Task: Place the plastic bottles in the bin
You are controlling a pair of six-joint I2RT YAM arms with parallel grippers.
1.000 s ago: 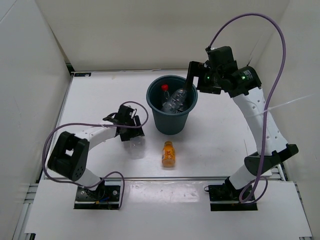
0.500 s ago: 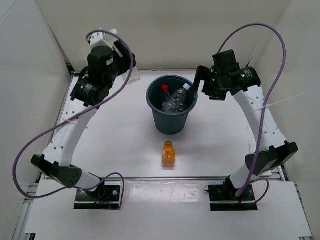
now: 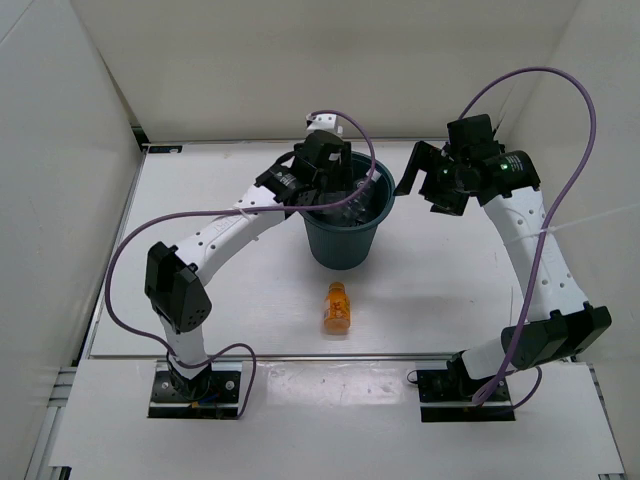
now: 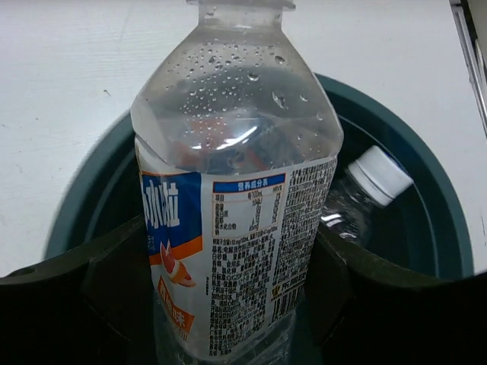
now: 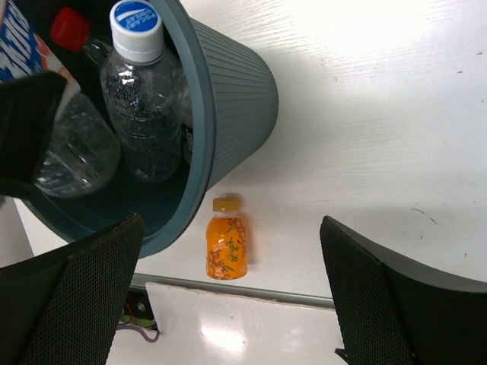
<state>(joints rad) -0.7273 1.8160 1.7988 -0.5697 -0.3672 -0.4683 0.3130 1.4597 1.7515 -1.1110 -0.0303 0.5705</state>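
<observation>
Item: clear bottle (image 4: 236, 175), neck toward the top of your left wrist view, poised over the bin (image 3: 345, 245) mouth at the centre of the overhead frame, seemingly inside the rim line. Your left tool (image 4: 228, 296): opening around its labelled body. Your right tool (image 3: 415, 172): jaws wide, empty, right of the bin. Also: orange bottle (image 3: 337, 307), lying on the table (image 3: 450, 290) below the bin in frame.

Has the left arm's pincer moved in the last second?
Yes. The left pincer, now opening around a clear plastic bottle, has swung rightward from the far left of the white table to above the round dark teal plastic bin.
</observation>
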